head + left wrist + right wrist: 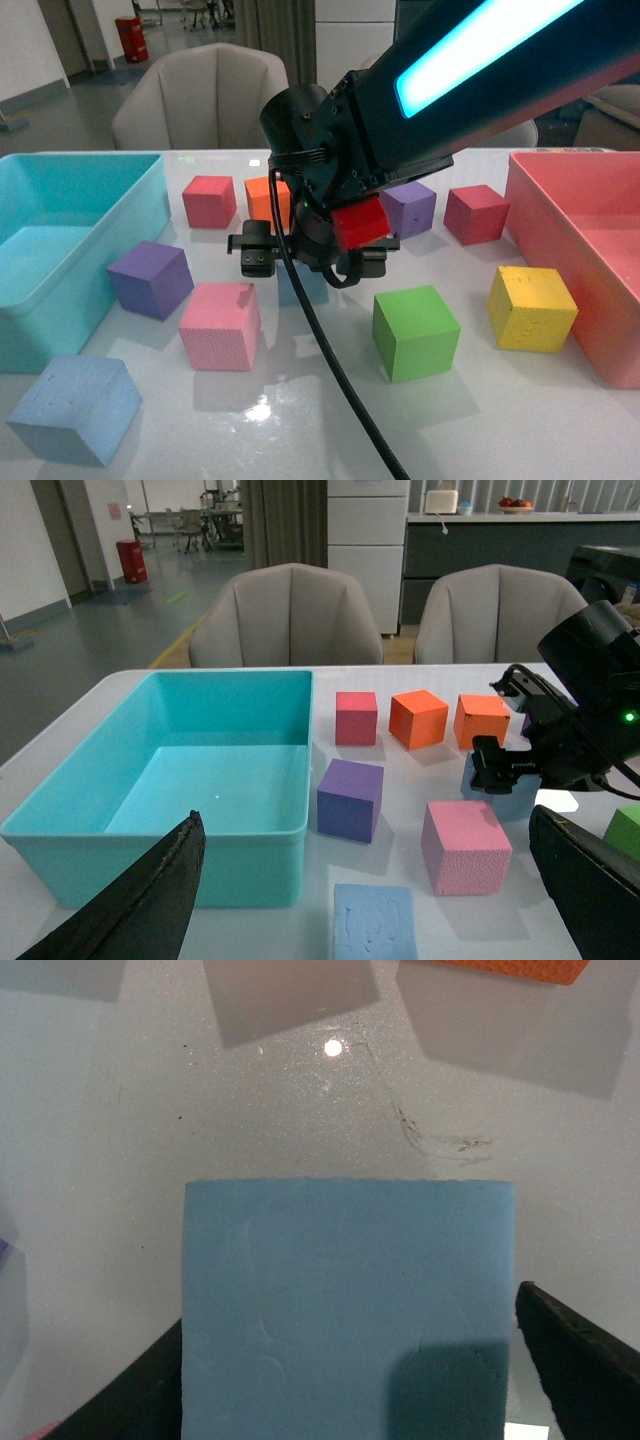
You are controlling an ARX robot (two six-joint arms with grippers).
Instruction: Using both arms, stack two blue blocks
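Observation:
One blue block (pixel 303 287) sits on the white table under my right gripper (pixel 312 262), mostly hidden by it in the front view. In the right wrist view this block (pixel 350 1300) lies between the open black fingers (pixel 585 1365), one on each side and neither visibly pressing it. It also shows in the left wrist view (pixel 497 792). The second blue block (pixel 75 408) sits at the table's front left. In the left wrist view it (pixel 375 923) lies low between the widely open fingers (pixel 130 905) of my left gripper (pixel 368 880), which is held back from it, pointing forward across the table.
A large teal bin (pixel 60 290) stands at left and a pink bin (pixel 590 250) at right. Around the middle lie a purple cube (pixel 152 277), a pink cube (pixel 220 325), a green cube (pixel 415 330), a yellow cube (pixel 532 306), and red, orange and purple cubes behind.

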